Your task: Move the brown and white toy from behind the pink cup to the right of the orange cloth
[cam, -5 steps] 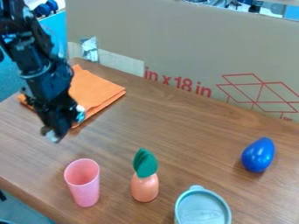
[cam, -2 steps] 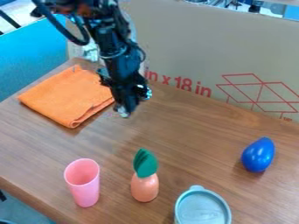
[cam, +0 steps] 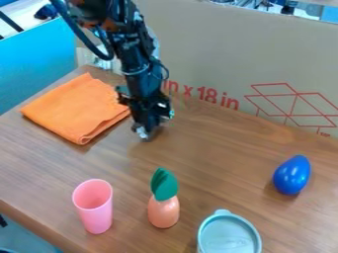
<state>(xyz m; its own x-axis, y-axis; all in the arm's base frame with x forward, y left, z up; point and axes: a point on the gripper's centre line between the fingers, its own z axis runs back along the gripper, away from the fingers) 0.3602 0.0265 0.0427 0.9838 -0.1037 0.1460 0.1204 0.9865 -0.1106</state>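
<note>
The black gripper [cam: 147, 131] hangs low over the wooden table, just right of a folded orange cloth [cam: 76, 107]. It holds no object that I can make out. In front of it, nearer the camera, stands an orange toy with green leaves [cam: 163, 211]. A pink cup [cam: 94, 207] stands upright left of that toy. The blue egg-shaped object [cam: 292, 175] lies far to the right. At the bottom edge is a round container with a grey-blue lid [cam: 229, 236].
A large cardboard panel [cam: 224, 54] stands along the table's back edge, close behind the arm. The wooden table [cam: 211, 143] ends at the left in a slanting edge, with a blue surface [cam: 39, 64] beyond the back left.
The arm has swung right from over the orange cloth, uncovering it. Since the later earlier frame, the gripper has come slightly lower and nearer the camera. The objects have stayed put.
</note>
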